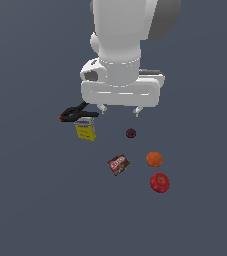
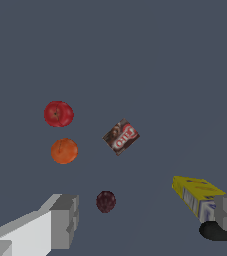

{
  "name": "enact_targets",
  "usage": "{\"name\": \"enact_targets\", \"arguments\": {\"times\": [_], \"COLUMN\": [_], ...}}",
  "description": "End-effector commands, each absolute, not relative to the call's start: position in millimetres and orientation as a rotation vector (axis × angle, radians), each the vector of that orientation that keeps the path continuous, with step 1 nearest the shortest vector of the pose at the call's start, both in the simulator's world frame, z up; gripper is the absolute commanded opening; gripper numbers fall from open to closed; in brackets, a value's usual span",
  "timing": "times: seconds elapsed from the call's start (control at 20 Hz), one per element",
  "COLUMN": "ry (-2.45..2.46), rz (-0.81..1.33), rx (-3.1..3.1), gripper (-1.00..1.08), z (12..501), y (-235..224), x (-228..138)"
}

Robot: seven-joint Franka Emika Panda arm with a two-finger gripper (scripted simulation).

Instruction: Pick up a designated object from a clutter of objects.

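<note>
Exterior view showing gripper (image 1: pixel 120 110) hanging wide open and empty above the clutter, orange (image 1: pixel 154 159) lying toward the right just beside red apple (image 1: pixel 160 183), needing centring over it, keeping clear of the apple.

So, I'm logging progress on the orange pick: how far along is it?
Nothing is done yet: the orange sits on the floor beside the red apple, untouched. In hand: the gripper hangs open and empty above the clutter, its fingers spread wide. Left: move over the orange, descend, close, lift.
</note>
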State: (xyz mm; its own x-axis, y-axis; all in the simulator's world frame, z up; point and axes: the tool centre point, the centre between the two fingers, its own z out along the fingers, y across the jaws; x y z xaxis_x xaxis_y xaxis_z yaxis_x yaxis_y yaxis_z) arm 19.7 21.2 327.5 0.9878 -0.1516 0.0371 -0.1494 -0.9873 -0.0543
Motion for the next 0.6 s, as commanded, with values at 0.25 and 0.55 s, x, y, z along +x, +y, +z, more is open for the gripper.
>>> {"name": "enact_targets", "arguments": {"times": [0.25,0.55], "ry": [0.447,0.641], "rz": [-0.046,-0.029], "rx": [-3.051,-3.015], "gripper": [1.0,1.0], "z": [304.6,283.2], "y": [40.0,57.5], "x": [28.6,35.3]}}
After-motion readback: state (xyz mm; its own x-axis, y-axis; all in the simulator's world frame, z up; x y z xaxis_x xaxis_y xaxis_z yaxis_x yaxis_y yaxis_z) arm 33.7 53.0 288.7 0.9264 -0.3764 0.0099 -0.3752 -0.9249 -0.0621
